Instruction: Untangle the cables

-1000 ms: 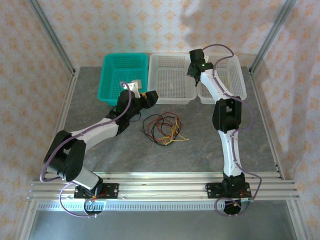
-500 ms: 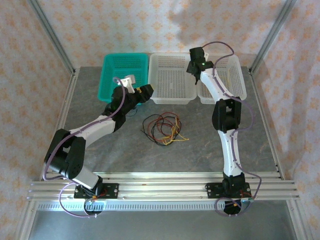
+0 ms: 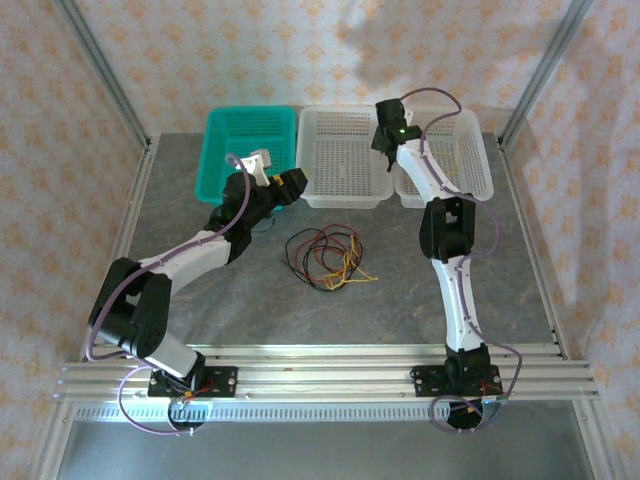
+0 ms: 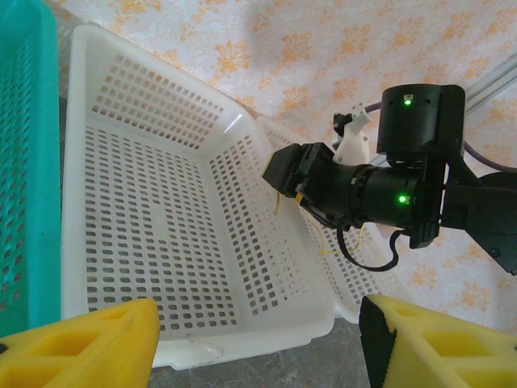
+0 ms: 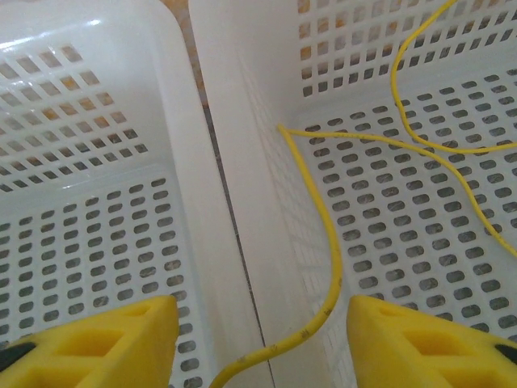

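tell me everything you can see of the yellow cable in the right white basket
The yellow cable is a thin, flexible, plastic-looking wire lying loose in the right white basket. Its strands curve and cross over the perforated floor, and one climbs the far wall. Another stretch runs down along the side wall and passes between the spread fingers of the right gripper, touching neither.

You get glossy, smooth white plastic on middle basket (image 4: 145,226), perforated; teal basket (image 3: 250,135) same moulded plastic. On yellow cable (image 5: 337,271): smooth, slightly shiny sheath. On right gripper (image 5: 258,327) pads (image 5: 97,339): matt yellow, faintly grainy. Your table (image 3: 400,300): marbled grey, dull sheen. Front rail (image 3: 330,355): brushed metal.
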Robot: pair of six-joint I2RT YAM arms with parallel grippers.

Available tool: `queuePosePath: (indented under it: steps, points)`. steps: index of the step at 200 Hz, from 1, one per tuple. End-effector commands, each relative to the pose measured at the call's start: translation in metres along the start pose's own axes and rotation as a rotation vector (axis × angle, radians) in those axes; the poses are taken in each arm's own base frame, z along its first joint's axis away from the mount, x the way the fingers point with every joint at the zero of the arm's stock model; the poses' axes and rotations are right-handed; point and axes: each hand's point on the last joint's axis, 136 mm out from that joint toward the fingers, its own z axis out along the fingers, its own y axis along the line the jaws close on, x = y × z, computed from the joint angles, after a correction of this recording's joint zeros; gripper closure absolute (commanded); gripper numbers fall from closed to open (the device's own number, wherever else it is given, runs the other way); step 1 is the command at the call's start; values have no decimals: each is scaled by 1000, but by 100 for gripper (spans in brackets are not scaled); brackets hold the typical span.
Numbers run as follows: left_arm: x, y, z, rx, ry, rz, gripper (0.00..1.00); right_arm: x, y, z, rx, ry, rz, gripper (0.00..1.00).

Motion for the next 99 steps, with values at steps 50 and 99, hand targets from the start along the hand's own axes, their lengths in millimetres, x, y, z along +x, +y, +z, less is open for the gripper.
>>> queuePosePath:
  steps: [50, 99]
  points:
    - [-6, -8, 3, 42, -17, -2, 33, -7, -5, 0, 4, -5, 4, 59]
    - [-5, -7, 3, 39, -16, 1, 33, -7, -5, 0, -1, -2, 6, 71]
